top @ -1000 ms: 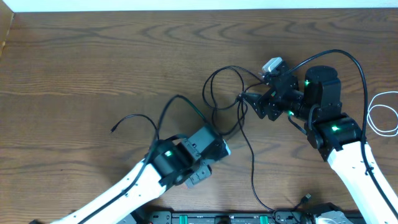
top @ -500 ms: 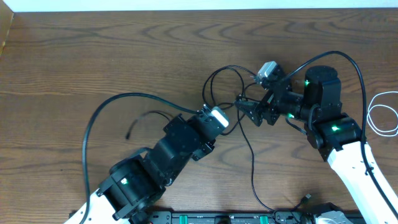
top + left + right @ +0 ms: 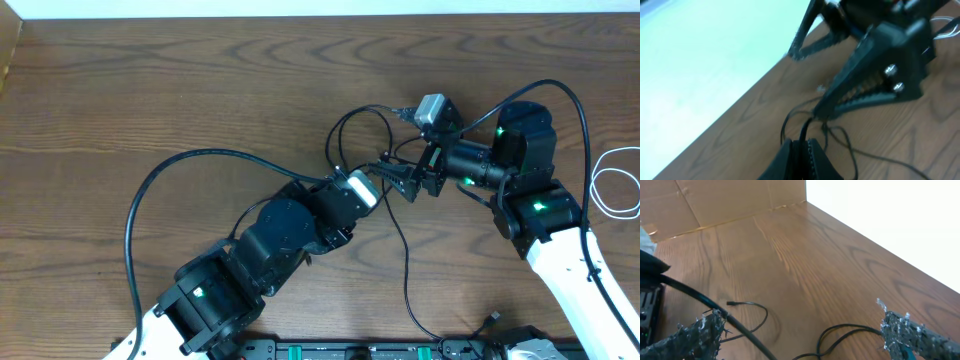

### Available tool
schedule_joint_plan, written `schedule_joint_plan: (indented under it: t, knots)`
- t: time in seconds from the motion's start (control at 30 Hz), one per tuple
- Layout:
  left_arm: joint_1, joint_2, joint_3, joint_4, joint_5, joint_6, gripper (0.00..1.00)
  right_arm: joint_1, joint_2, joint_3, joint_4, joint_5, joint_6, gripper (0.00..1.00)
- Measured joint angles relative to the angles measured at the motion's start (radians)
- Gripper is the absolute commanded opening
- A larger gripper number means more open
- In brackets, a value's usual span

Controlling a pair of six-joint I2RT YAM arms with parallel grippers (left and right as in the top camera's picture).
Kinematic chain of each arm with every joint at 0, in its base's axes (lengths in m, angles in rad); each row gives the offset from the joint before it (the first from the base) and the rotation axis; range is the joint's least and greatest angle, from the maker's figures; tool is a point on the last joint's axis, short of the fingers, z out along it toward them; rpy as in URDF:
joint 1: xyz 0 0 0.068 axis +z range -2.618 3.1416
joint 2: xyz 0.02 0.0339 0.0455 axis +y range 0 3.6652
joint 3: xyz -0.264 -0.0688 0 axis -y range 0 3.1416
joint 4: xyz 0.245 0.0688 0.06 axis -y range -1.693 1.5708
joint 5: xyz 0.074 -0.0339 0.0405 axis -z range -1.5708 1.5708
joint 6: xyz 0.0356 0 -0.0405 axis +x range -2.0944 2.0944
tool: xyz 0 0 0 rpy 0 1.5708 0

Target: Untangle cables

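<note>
The long black cable (image 3: 352, 128) loops at the table's middle and trails down to a plug (image 3: 492, 317) near the front edge. My left gripper (image 3: 372, 176) is shut on a strand of it (image 3: 803, 131), the cord rising from between the closed jaws (image 3: 800, 150). Right in front of it, my right gripper (image 3: 398, 146) stands wide open with nothing gripped. In the right wrist view, black cable loops (image 3: 850, 330) lie on the wood between its spread fingers (image 3: 805, 337), and a plug end (image 3: 732, 303) lies further off. The white cable (image 3: 615, 185) is coiled apart at the right edge.
The left arm's thick black cable (image 3: 160, 185) arcs over the table's left half and crosses the right wrist view (image 3: 715, 314). A cardboard wall (image 3: 720, 202) stands at the table's left end. An equipment rail (image 3: 360, 350) runs along the front edge.
My left arm has swung up and right, carrying the black cable to the right gripper's fingers. The right gripper has turned and opened wider.
</note>
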Motion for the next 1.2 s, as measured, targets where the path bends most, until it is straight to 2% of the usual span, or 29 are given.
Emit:
schedule_joint_plan:
  t: [0.2, 0.47, 0.57, 0.67, 0.7, 0.73, 0.77, 0.8, 0.83, 1.0, 1.2]
  knots:
    - [0.0, 0.0, 0.0, 0.061, 0.024, 0.011, 0.08, 0.042, 0.0, 0.0, 0.005, -0.04, -0.004, 0.99]
    - [0.0, 0.0, 0.0, 0.059, -0.002, 0.048, 0.07, 0.093, 0.0, 0.0, -0.002, -0.105, -0.05, 0.99]
    - [0.0, 0.0, 0.001, 0.0, -0.04, 0.051, 0.08, 0.093, 0.0, 0.0, -0.031, -0.06, -0.053, 0.99]
    - [0.0, 0.0, 0.002, -0.152, -0.056, 0.052, 0.07, 0.093, 0.0, 0.0, -0.064, 0.04, -0.04, 0.99]
    - [0.0, 0.0, 0.002, -0.2, -0.055, 0.053, 0.24, 0.092, 0.0, 0.0, -0.072, 0.071, -0.034, 0.99]
    - [0.0, 0.002, 0.002, -0.256, -0.048, 0.055, 0.51, 0.091, 0.0, 0.0, -0.078, 0.106, -0.026, 0.99]
    - [0.0, 0.004, 0.002, -0.315, -0.029, 0.056, 0.72, 0.088, 0.0, 0.0, -0.086, 0.148, -0.014, 0.99]
    - [0.0, 0.007, 0.002, -0.36, -0.008, 0.057, 0.84, 0.086, 0.0, 0.0, -0.092, 0.18, -0.004, 0.99]
    - [0.0, 0.013, 0.002, -0.404, 0.025, 0.058, 0.89, 0.082, 0.0, 0.0, -0.097, 0.217, 0.01, 0.99]
    - [0.0, 0.076, 0.002, -0.525, 0.226, 0.055, 0.9, 0.048, 0.0, 0.0, -0.104, 0.38, 0.093, 0.99]
    - [0.0, 0.217, 0.002, -0.528, 0.395, 0.055, 0.91, -0.007, 0.0, 0.0, -0.119, 0.454, 0.159, 0.99]
